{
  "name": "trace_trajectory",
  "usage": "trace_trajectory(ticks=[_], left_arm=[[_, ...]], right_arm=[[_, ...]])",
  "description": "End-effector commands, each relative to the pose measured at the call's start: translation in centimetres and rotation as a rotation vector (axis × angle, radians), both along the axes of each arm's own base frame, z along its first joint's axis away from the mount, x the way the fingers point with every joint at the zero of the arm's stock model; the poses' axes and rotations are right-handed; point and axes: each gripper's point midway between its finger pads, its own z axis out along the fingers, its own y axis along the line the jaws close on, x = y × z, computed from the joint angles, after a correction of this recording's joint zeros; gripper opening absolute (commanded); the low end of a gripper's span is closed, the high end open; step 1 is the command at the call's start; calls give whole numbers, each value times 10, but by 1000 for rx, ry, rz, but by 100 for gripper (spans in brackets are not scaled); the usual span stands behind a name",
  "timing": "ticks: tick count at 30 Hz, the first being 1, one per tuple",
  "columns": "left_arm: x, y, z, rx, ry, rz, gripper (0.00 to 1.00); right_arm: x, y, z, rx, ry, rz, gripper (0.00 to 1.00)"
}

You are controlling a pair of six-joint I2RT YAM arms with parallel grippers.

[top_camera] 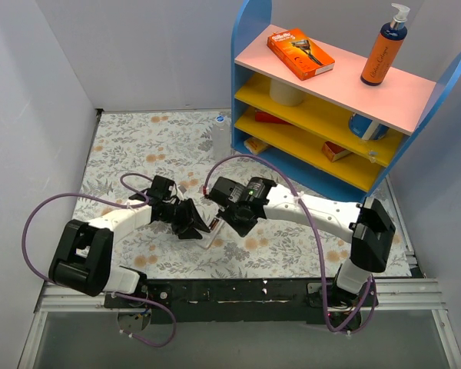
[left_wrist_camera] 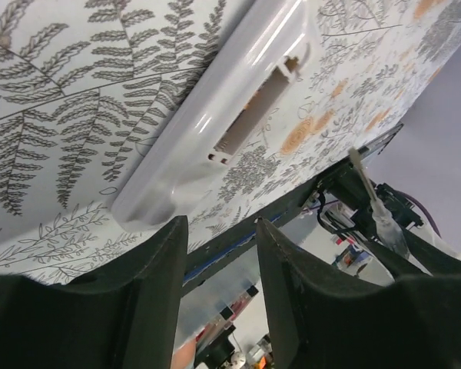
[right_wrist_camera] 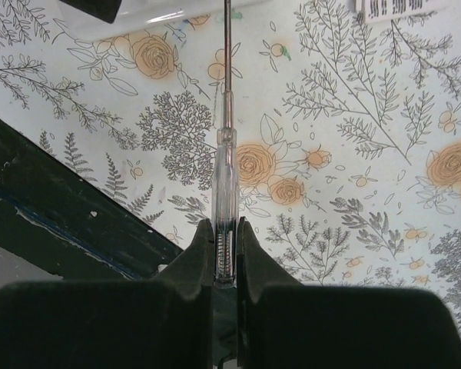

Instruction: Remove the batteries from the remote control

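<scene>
White plastic, the remote control (left_wrist_camera: pixel 215 115) lies flat on the floral worktop (left_wrist_camera: pixel 54 115), near the middle and just beyond the left gripper (left_wrist_camera: pixel 221 224), whose jaws stand apart with nothing between them. Its cover looks to be off already: the battery recess (left_wrist_camera: pixel 261 104) gapes open. The right gripper (right_wrist_camera: pixel 227 227) is clenched on a thin clear-handled probe (right_wrist_camera: pixel 224 161) aimed at the remote's edge. By this, the opening is done, while prying out the batteries is left. Whether any sit in the recess is hard to tell; none shows on the worktop. From above, both grippers largely hide the remote, and a white barcoded piece (right_wrist_camera: pixel 399 8) is cut off at the right wrist view's far edge
</scene>
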Motion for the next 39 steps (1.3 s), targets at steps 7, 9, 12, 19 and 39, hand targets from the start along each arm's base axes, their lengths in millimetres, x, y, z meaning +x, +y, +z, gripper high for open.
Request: trace_trajectory(ticks=[7,9,12,19,39], left_arm=[[57,18,24,-3,-114,126,40],[65,20,21,15,-119,107,39],[66,13,22,-31,-104,77,39],[50,7,9,-90,-58,37,37],[33,3,-10,-143,-11,8,36]], right_arm=[[13,10,0,-69,-9,134,1],[14,13,-2,-94,5,132,1],[9,20,-3,-97,54,135,1],[9,21,-8,-173,96,97,1],[13,24,-8,-256,125,70,1]])
